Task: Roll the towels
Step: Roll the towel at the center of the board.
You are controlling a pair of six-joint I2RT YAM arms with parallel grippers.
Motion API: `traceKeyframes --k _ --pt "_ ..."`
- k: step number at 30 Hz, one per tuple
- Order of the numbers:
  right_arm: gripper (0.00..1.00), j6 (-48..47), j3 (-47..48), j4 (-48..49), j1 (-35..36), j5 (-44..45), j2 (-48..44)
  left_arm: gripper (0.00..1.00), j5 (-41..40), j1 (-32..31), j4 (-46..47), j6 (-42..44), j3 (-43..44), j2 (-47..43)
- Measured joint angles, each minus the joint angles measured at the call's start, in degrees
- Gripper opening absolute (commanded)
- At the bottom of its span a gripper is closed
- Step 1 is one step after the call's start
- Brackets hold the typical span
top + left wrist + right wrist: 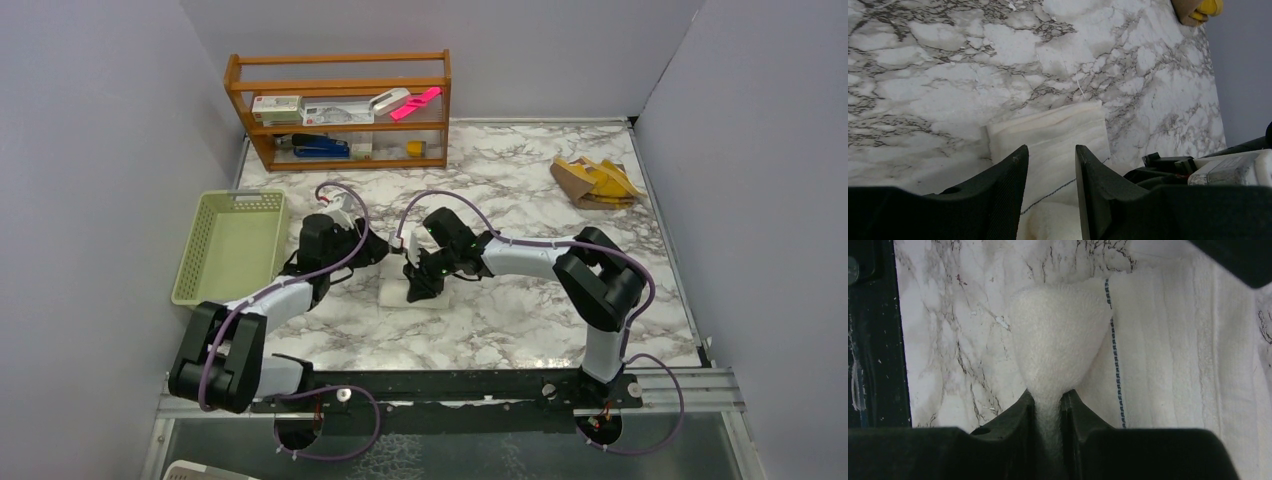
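On the worktop [520,320], between the arms: white towel [1168,340], mostly flat. Right hand [1048,397] pinched tight on the rolled-up near edge of it. Left hand [1050,152] low over the same towel, fingers parted, gripping nothing. Mustard towel [595,182] crumpled near far right corner, well apart

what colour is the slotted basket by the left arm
Pale green plastic basket, best in the top external view.

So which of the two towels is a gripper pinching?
The white towel mid-table: the right gripper pinches its rolled-up near edge. The mustard-yellow towel lies untouched at the far right.
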Motion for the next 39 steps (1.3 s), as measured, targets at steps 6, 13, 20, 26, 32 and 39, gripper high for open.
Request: traceKeyframes --k 6,13,20,26,32,39 --pt "0.15 -0.1 0.0 -0.2 0.0 -0.2 0.0 0.36 5.3 -2.3 6.3 -1.5 0.0 6.6" --pt "0.16 0.0 -0.5 0.4 0.0 -0.3 0.0 0.25 9.2 -3.5 17.4 -6.8 -0.1 21.7" --pt "0.19 0.0 -0.7 0.5 0.0 -1.2 -0.2 0.25 8.9 -3.5 24.8 -9.7 -0.1 27.0" --pt "0.2 0.0 -0.7 0.2 0.8 -2.7 -0.2 0.25 6.2 -3.9 24.9 -9.7 -0.2 27.0" --pt "0.2 0.6 -0.8 1.7 1.9 -4.6 -0.2 0.25 4.8 -4.1 26.1 -10.1 -1.1 26.9" --pt "0.21 2.3 -2.8 5.4 1.9 -7.0 -0.2 0.25 3.1 -4.3 26.8 -11.1 -2.3 26.1"
